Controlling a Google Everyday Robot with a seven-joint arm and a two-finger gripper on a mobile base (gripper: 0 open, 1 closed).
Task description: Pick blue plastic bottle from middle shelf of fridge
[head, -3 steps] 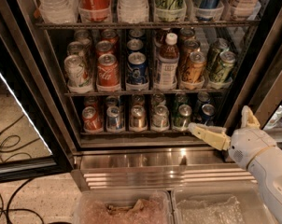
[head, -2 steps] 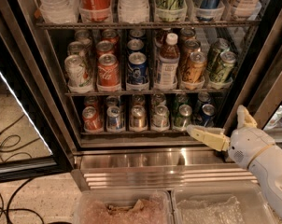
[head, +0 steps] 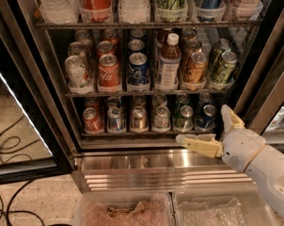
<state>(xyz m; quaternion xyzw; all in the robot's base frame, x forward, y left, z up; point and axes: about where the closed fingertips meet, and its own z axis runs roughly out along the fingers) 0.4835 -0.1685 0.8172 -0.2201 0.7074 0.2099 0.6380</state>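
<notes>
The blue plastic bottle [head: 169,62] has a white cap, dark drink and a pale label. It stands upright in the front row of the middle shelf [head: 146,93] of the fridge [head: 48,93], between a blue Pepsi can [head: 138,70] and an orange can [head: 196,69]. My gripper [head: 201,124] is open and empty. It is low at the right, in front of the bottom shelf's right end, well below and to the right of the bottle. One finger points left, the other up.
Cans fill the middle and bottom shelves; large bottles and cans stand on the top shelf. The open glass door [head: 19,140] is at the left. The steel base ledge [head: 146,166] lies below, with two clear plastic bins [head: 123,211] in front. Cables lie on the floor at the left.
My gripper has shifted a little to the left and slightly down. The bottle and cans have not moved.
</notes>
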